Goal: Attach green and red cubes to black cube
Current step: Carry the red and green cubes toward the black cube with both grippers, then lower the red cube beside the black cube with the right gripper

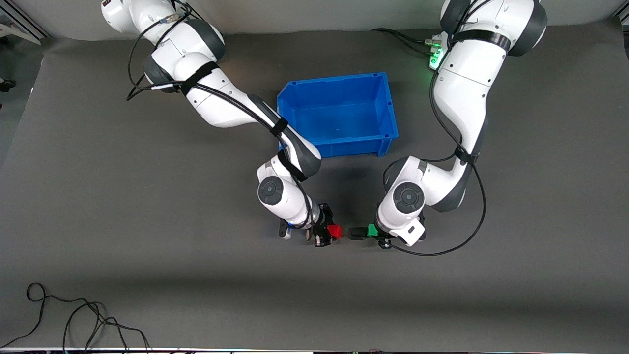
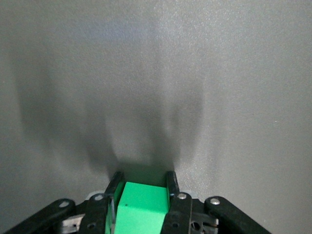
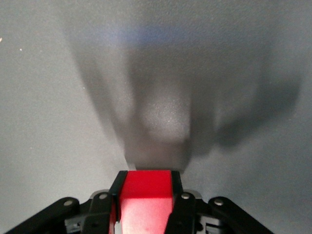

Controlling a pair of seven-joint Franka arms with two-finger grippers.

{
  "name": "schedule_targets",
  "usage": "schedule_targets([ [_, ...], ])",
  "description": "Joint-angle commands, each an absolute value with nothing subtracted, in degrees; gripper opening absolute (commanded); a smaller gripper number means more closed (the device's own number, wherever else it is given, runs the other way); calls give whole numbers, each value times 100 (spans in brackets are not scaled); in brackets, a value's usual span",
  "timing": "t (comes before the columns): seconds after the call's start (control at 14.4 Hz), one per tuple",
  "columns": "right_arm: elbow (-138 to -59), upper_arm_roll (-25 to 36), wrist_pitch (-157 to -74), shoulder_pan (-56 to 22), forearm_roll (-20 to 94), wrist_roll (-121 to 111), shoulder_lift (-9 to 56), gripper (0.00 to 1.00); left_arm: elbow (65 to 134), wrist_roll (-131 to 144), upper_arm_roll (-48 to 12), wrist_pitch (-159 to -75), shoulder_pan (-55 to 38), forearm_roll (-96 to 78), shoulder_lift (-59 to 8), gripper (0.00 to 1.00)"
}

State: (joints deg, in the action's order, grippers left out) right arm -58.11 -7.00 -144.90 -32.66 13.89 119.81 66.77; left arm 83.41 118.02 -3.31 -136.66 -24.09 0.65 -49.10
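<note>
A grey mat covers the table (image 1: 98, 196), and the blue bin (image 1: 339, 115) sits between the two arms, up toward their bases, with nothing visible inside it. Both arms reach out past the bin toward the front camera and hang low over the bare mat.

The right gripper (image 1: 328, 232) has its fingers clamped on the red cube (image 1: 335, 231); the right wrist view shows the red cube (image 3: 145, 195) pinched between the two black fingers. The left gripper (image 1: 377, 233) is clamped the same way on the green cube (image 1: 372, 230), seen squeezed between the fingers in the left wrist view (image 2: 143, 208).

The black cube (image 1: 356, 233) looks already stuck to the green one, on the face turned toward the red cube. So the two held pieces face each other along one line running from one arm's end of the table to the other, with a small gap between red and black. I'd judge the green join done and the red one remaining: the two grippers need to close that gap squarely, face to face.
</note>
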Motion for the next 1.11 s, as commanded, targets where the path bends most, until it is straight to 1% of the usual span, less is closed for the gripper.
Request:
schedule_targets([
  [0.0,-5423,-685,-14546,-3331,1441,12102,6882,17,7990,11900,-255,-13684,-2505,53,-5124,0],
  [0.28,-5423,-756,-14669,-3331,1441,12094,6891,17,7875,11883,-255,-13737,-2487,53,-5220,0],
  [0.35,-5423,-756,-14686,-3331,1441,12076,6925,17,7866,11857,-255,-13746,-2479,53,-5229,12],
  [0.42,-5414,-765,-14774,-3331,1441,12067,6943,18,7866,11813,-246,-13737,-2487,79,-5229,68],
  [0.49,-5414,-782,-14905,-3331,1450,12059,6952,18,7858,11821,-246,-13737,-2505,192,-5238,99],
  [0.84,-5414,-844,-14933,-3331,1441,12041,6970,19,7866,11804,-220,-13624,-2452,316,-5186,100],
  [0.91,-5414,-844,-14933,-3331,1441,12041,6970,29,7858,11760,-202,-13571,-2435,343,-5151,100],
  [0.98,-5414,-844,-14933,-3331,1441,12041,6961,63,7849,11681,-202,-13501,-2348,351,-5098,100],
  [1.04,-5414,-844,-14915,-3322,1450,12058,6944,95,7823,11594,-202,-13439,-2181,369,-5063,100],
])
